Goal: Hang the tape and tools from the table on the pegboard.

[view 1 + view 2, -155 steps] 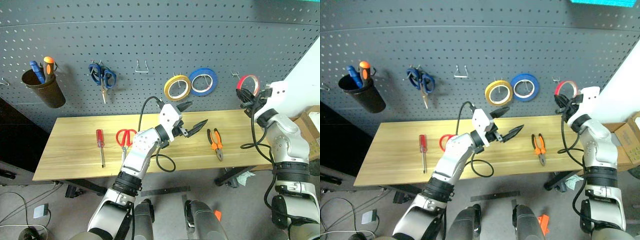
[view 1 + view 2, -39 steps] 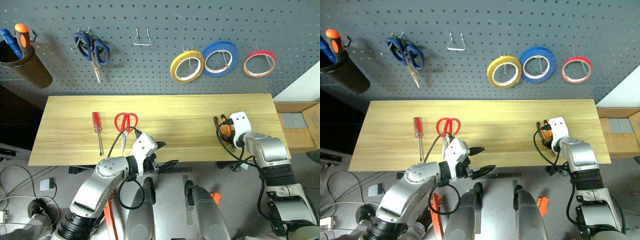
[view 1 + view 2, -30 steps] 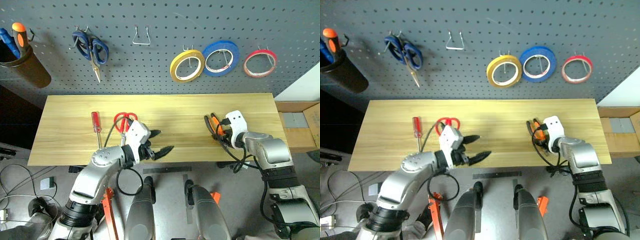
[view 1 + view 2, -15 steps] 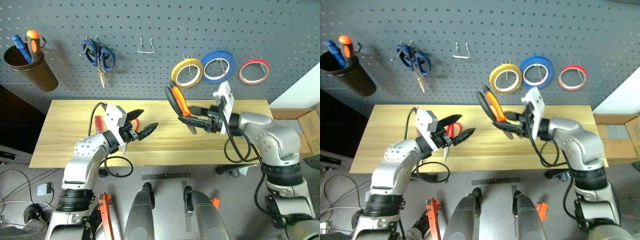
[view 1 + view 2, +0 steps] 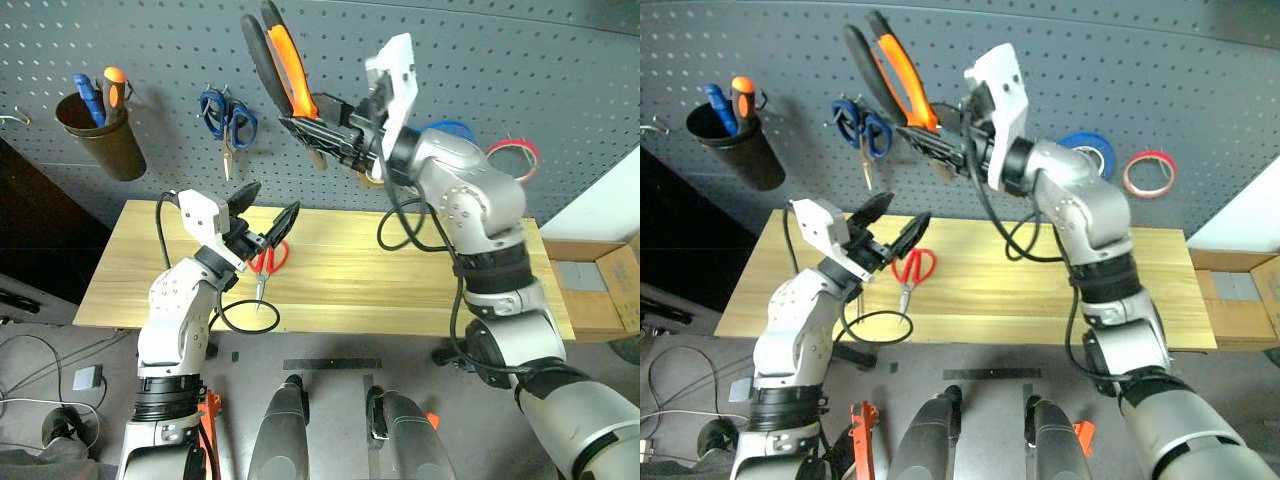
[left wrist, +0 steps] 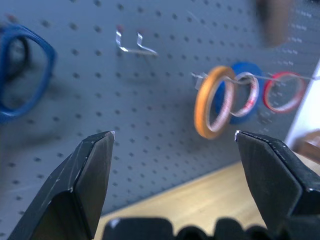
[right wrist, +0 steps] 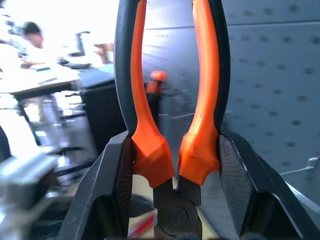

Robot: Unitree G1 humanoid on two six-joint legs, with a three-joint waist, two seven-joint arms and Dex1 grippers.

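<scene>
Now pliers (image 5: pixel 283 62) lifted off table (image 5: pixel 400 290), at pegboard (image 5: pixel 150 40).

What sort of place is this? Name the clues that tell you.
Most likely a workshop or a tool-storage corner. A dark grey pegboard holds blue-handled scissors and rolls of tape on hooks, a wooden workbench stands below it, and the right gripper grips orange-and-black pliers.

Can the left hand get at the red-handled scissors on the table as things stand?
Probably yes. The left hand is open and holds nothing, and the red-handled scissors lie uncovered on the table just beyond it. The right hand is up by the pegboard with the pliers, out of the way.
</scene>
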